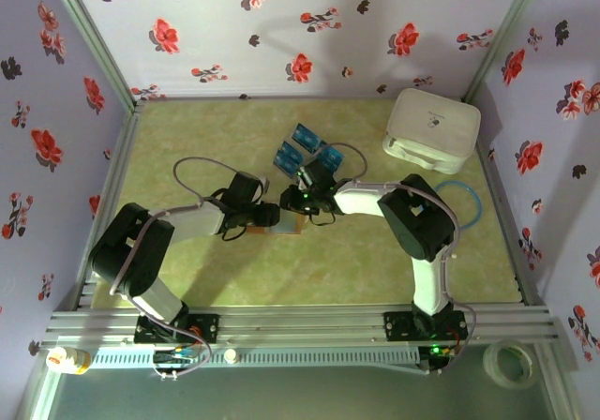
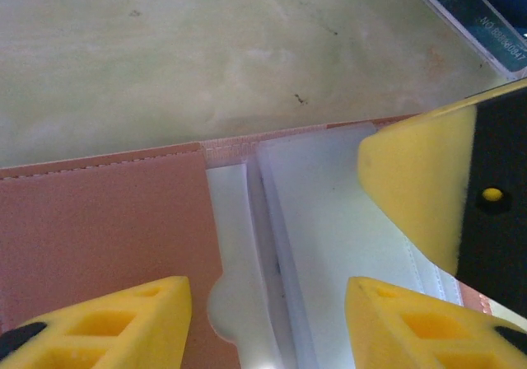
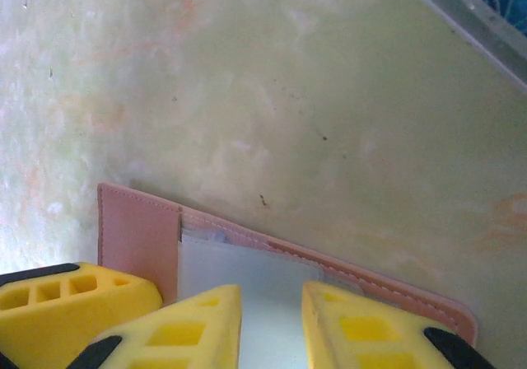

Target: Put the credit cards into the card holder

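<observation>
The small pink leather-like folding card holder [image 2: 99, 221] lies open near the middle of the green tabletop [image 1: 234, 279], clear pockets upward, with both arms crowded over it. The left fingers [image 2: 107, 319] stand spread, straddling the fold. The right fingers [image 3: 193, 328] are nearly together over a clear pocket, and I cannot tell whether they nip its lip. The thin blue rectangular credit cards [image 1: 305, 139] lie just beyond, toward the far edge. The two sets of fingers are almost touching and may knock together. A tug on the pocket could drag the light holder or flip it shut, and a sliding holder could scatter the cards.
</observation>
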